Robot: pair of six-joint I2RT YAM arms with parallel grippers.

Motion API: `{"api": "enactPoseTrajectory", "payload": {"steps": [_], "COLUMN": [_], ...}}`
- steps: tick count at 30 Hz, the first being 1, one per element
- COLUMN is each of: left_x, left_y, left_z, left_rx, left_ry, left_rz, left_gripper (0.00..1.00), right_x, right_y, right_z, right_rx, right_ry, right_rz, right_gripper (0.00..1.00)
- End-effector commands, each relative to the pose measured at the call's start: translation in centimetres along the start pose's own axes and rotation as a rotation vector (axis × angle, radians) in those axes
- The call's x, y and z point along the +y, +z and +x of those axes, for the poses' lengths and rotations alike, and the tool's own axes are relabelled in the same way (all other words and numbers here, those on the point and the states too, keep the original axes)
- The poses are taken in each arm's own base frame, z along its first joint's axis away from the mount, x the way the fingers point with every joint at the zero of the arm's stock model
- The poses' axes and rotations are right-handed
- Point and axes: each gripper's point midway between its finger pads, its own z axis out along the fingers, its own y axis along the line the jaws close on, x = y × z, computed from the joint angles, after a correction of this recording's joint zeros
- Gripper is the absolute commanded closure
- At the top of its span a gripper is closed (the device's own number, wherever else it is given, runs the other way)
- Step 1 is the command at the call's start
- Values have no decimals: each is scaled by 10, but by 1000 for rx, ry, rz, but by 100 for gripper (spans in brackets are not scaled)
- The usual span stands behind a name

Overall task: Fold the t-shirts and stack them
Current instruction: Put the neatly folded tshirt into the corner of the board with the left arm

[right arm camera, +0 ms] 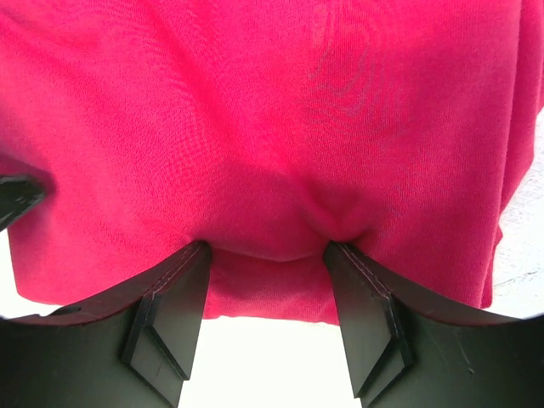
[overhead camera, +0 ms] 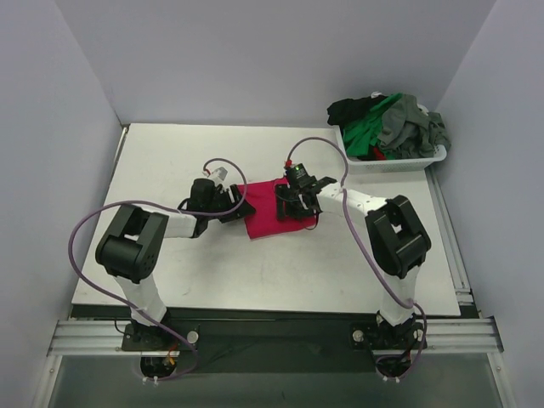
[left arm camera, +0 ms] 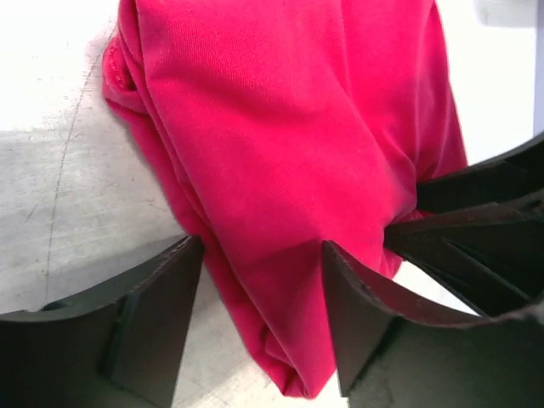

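The crimson-red t-shirt (overhead camera: pixel 262 212) lies folded into a small bundle in the middle of the table. My left gripper (overhead camera: pixel 231 202) is at its left edge; in the left wrist view the gripper (left arm camera: pixel 259 293) stands open with the jaws astride a folded end of the red cloth (left arm camera: pixel 280 144). My right gripper (overhead camera: pixel 295 202) is over the bundle's right side; in the right wrist view the gripper (right arm camera: pixel 265 255) is open, its fingertips (right arm camera: pixel 191 255) pressing into the red cloth (right arm camera: pixel 272 110) near its edge. Green (overhead camera: pixel 370 127), grey (overhead camera: pixel 412 123) and black (overhead camera: pixel 348 109) t-shirts lie heaped in the basket.
The white plastic basket (overhead camera: pixel 425 161) stands at the table's back right corner. The grey table (overhead camera: pixel 170 272) is walled at the left, back and right. The right gripper's fingers (left arm camera: pixel 476 221) show close by in the left wrist view.
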Motion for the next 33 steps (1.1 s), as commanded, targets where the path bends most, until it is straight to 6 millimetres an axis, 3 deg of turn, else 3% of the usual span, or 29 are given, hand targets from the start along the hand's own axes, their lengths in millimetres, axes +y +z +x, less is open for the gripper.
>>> {"api": "enactPoseTrajectory", "payload": {"steps": [1,8,12,16,19,20,22,24,25,27,33], "left_x": [21,40,45,47,43,50,44,57,52,59,83], "left_y": [10,9,8,3,-5,-11,-15,-23,-23,-25,-33], "left_z": [16,16,14,1,-19,-20,-44,-55,-70,-80,-131], "left_rx": [28,22,29,26,5,21,-7,6,-14,7,19], "left_ry": [-12,44,87,150,210,226,288,327,340,386,480], "left_rz": [-111,-262,-322,-379,-423,-473,-505,-587,-590,-627,-768], "left_gripper": [33,58,85,100,100,100,100,100,100,100,100], "right_x": [-13,-12,-9,-10,-12,-13,-17,-18,-22,-25,-35], "right_y": [-3,-11,-21,-35,-50,-54,-67,-81,-84,-98,-121], "right_z": [15,16,13,12,9,10,10,6,11,8,18], "right_rx": [41,27,8,-19,-52,-60,-84,-126,-125,-166,-221], "right_ry": [6,7,6,-1,-5,-8,-4,-2,-1,6,25], "right_rz": [40,23,5,-3,-7,-4,-6,-12,-8,-9,-15], "right_gripper": [41,41,39,34,30,29,28,27,27,26,25]}}
